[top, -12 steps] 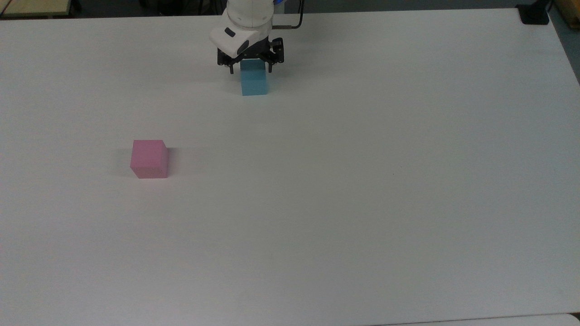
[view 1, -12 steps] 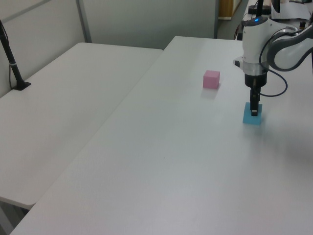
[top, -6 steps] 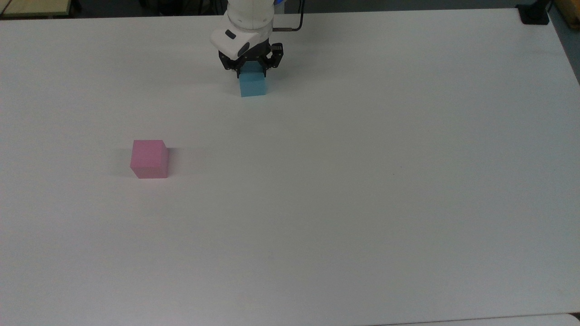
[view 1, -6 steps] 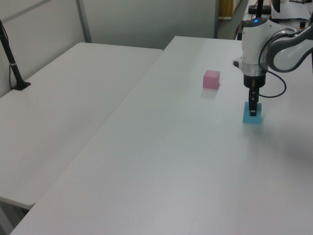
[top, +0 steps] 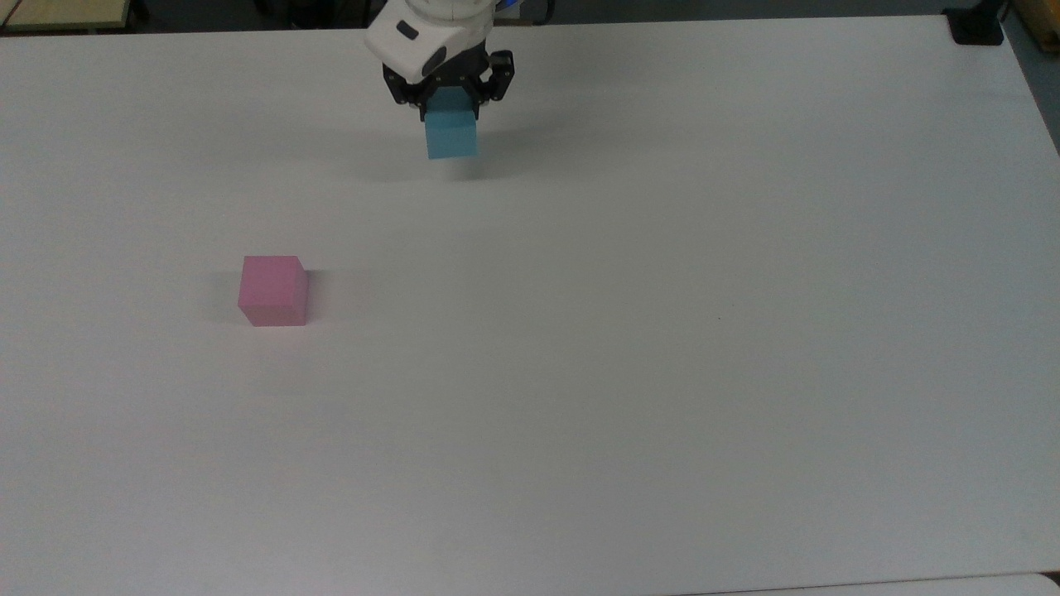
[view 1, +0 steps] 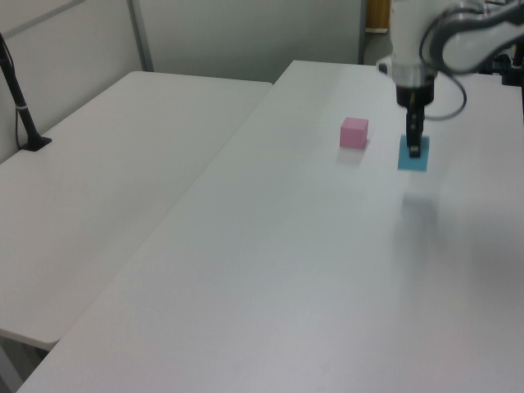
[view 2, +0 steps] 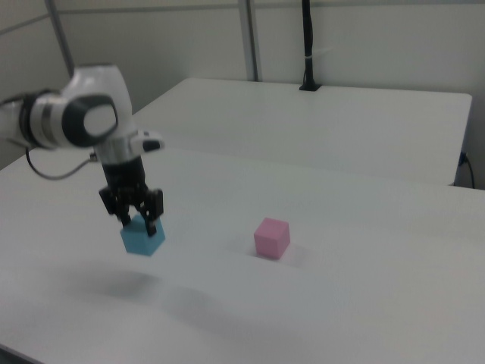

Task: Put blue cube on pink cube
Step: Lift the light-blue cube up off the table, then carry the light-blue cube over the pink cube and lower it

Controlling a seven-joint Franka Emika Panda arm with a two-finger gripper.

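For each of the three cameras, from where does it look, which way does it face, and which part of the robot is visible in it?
Top view: high above the white table, looking steeply down; the wrist and the gripper holding the blue cube show at the top edge.
Left view: raised at one end of the table, looking along it; the arm shows at the upper right.
Right view: raised at the other side, facing a second table; the arm shows at the left.
All three share the lifted blue cube and the pink cube.
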